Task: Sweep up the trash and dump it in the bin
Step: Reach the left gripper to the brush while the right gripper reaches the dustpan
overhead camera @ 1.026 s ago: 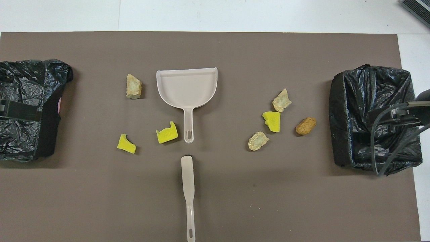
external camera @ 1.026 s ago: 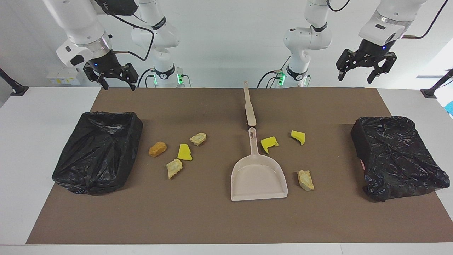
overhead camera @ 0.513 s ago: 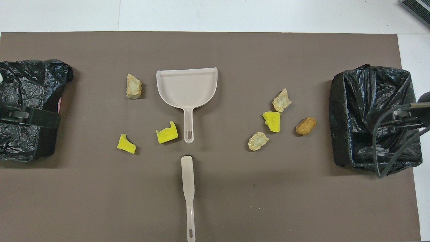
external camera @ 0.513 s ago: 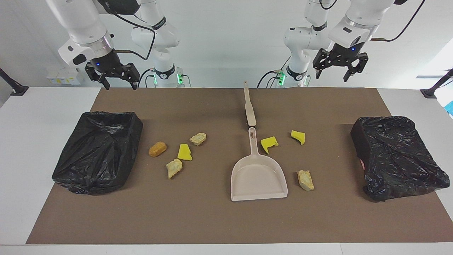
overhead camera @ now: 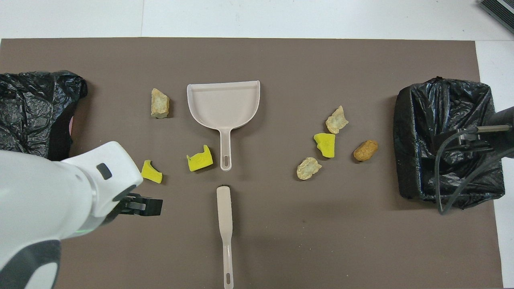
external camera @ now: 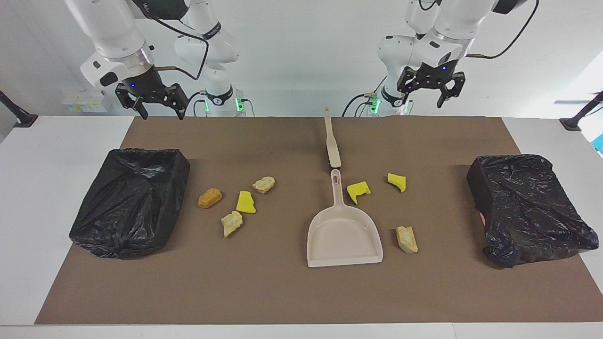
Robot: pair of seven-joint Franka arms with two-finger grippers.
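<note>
We are in a robotics lab: two white arms mounted at a white surface (external camera: 56, 188) with a brown mat (external camera: 282, 292), plain white walls, trailing cables.

Brown mat (external camera: 264, 292) covers most of the white table (external camera: 42, 188); bare tabletop shows at both side edges and the bottom of the facing view. Black angled post at mid-left edge (external camera: 16, 115), another at mid-right edge (external camera: 582, 115). Small white boxes (external camera: 85, 101) upper left, by the wall. Dark ribbed item (overhead camera: 498, 10) in the top right corner of the overhead view, cut off by the frame.
</note>
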